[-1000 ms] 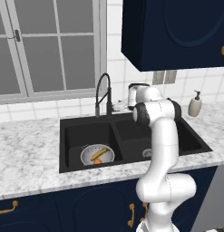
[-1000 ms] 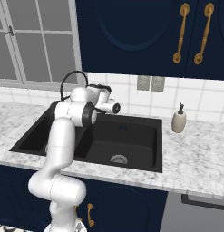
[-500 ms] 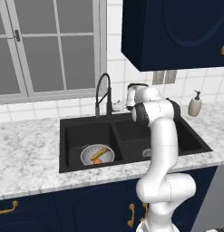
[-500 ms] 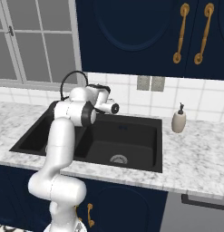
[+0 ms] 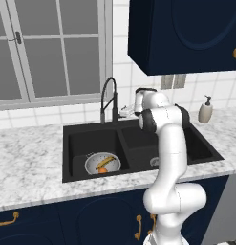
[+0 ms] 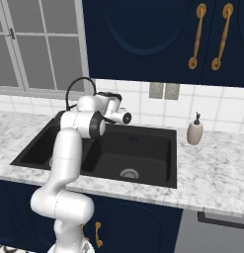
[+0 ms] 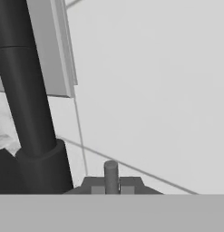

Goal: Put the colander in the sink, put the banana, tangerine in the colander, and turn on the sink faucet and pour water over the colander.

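A beige soap bottle (image 5: 205,109) stands on the marble tabletop (image 5: 28,162). Navy cupboards (image 6: 153,39) hang beside a window (image 5: 48,48).

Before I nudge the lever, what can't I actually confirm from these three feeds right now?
- Gripper jaws: left base view too small; hand view cuts the tips at the bottom edge.
- Contact with the sink faucet lever: hidden by the hand in the right base view.
- Colander with banana and tangerine: hidden by the arm in the right base view.
- Water: no stream visible; too fine to rule out.
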{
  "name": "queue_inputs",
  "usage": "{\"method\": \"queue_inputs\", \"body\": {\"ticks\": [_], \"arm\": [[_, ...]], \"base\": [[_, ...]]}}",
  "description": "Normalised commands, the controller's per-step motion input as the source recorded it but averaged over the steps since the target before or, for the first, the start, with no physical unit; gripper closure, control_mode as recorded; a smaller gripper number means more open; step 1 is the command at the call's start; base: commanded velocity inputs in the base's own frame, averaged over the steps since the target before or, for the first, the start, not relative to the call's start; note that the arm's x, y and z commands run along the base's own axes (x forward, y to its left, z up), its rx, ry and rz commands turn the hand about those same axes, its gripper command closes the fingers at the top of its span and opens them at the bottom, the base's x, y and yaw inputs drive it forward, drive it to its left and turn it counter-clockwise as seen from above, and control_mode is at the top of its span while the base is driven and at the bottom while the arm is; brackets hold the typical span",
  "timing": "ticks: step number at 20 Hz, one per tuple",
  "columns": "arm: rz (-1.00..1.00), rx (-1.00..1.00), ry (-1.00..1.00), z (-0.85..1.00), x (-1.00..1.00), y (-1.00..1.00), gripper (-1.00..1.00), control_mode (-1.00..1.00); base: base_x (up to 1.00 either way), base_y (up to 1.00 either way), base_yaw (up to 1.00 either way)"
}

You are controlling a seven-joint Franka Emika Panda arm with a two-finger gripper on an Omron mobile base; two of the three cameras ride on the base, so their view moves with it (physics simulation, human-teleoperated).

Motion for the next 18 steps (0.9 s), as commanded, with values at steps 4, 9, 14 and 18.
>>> {"method": "queue_inputs", "body": {"ticks": [4,9,14,18], "arm": [[-0.10,0.00,0.00,0.00,0.11,-0.28,1.00,-1.00],[-0.15,0.00,0.05,-0.14,0.03,-0.45,1.00,-1.00],[-0.20,-0.12,0.11,-0.75,0.00,-0.80,1.00,-1.00],[-0.19,-0.20,0.10,-1.00,-0.05,-1.00,1.00,-1.00]], "base": [[0.00,0.00,0.00],[0.00,0.00,0.00],[0.00,0.00,0.00],[0.00,0.00,0.00]]}}
